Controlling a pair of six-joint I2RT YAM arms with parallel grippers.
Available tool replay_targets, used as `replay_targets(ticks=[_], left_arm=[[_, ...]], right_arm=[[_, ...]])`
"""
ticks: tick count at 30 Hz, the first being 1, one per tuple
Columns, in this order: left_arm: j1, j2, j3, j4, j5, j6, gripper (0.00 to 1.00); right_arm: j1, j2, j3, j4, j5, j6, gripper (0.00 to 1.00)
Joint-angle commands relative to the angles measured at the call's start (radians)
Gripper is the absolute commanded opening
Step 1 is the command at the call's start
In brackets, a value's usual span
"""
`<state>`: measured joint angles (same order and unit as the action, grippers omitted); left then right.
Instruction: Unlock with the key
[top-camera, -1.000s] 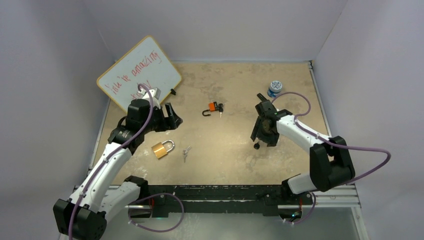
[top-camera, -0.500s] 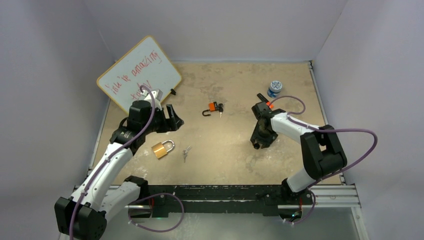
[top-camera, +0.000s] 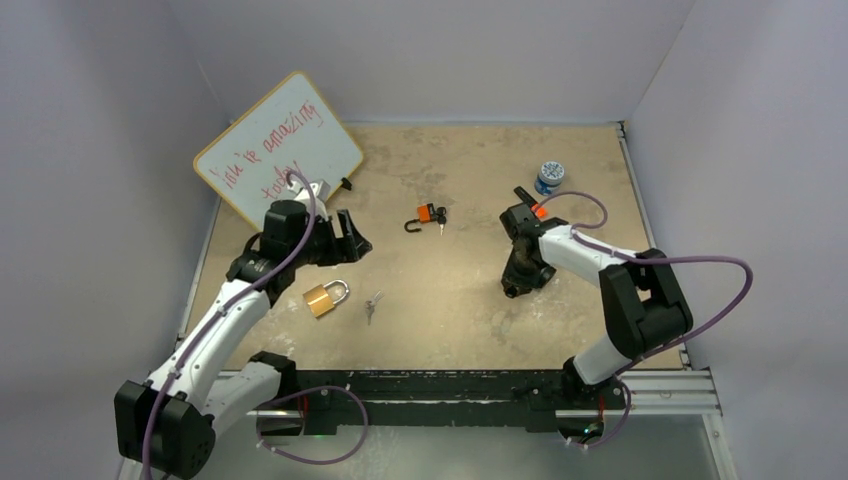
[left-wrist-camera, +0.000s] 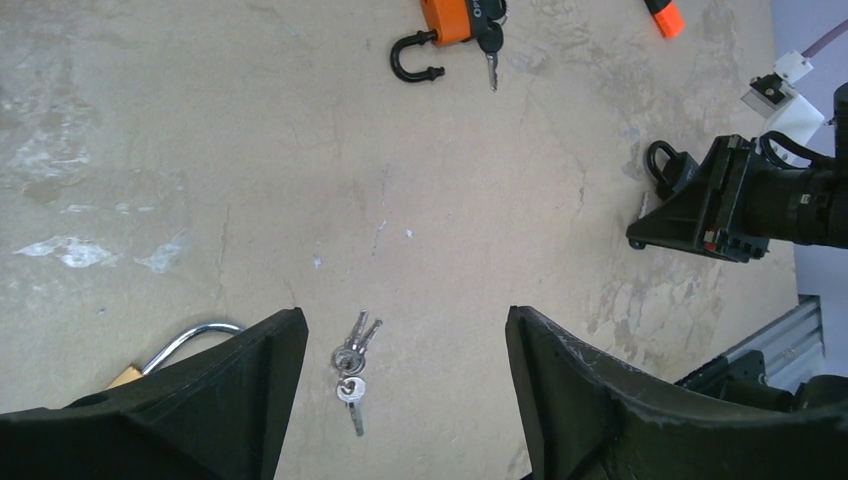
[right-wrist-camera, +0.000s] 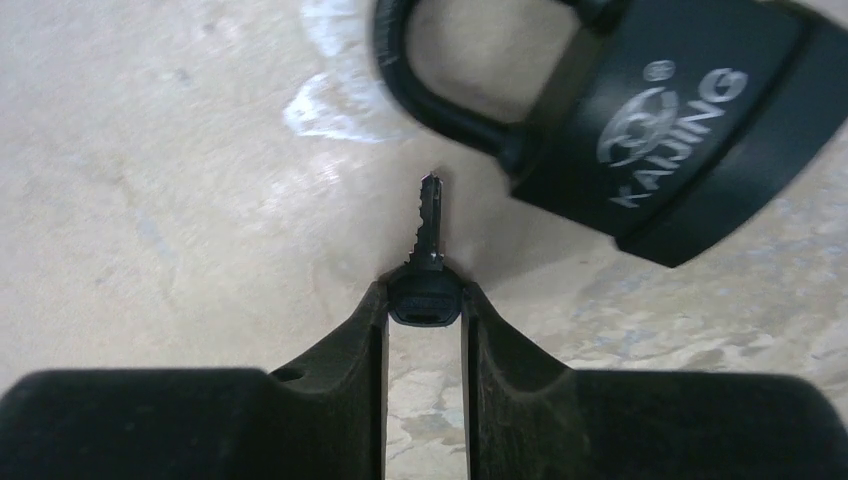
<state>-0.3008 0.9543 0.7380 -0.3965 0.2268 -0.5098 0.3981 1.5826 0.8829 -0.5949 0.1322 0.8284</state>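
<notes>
right wrist alone shows the right pincer clamping a key.

Key bunch just right of near-left padlock, second padlock behind them, whiteboard far left

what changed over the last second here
The right gripper closed on the black-headed key beside the black padlock, and that arm's elbow swung inward. The left gripper edged slightly toward the right arm, open throughout. The brass padlock, key bunch and orange padlock stayed put.
</notes>
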Motion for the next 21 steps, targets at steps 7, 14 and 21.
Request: replay_targets(ticks=[7, 14, 21], left_arm=[[0.006, 0.215, 0.040, 0.272, 0.345, -0.112, 0.82], [0.002, 0.352, 0.020, 0.497, 0.565, -0.153, 0.79], [-0.032, 0.326, -0.017, 0.463, 0.544, -0.044, 0.76]], right_arm=[[0.212, -0.102, 0.033, 0.180, -0.061, -0.208, 0.05], [0.339, -0.104, 0.037, 0.347, -0.242, -0.366, 0.05], [0.484, -0.070, 0.095, 0.425, -0.243, -0.443, 0.05]])
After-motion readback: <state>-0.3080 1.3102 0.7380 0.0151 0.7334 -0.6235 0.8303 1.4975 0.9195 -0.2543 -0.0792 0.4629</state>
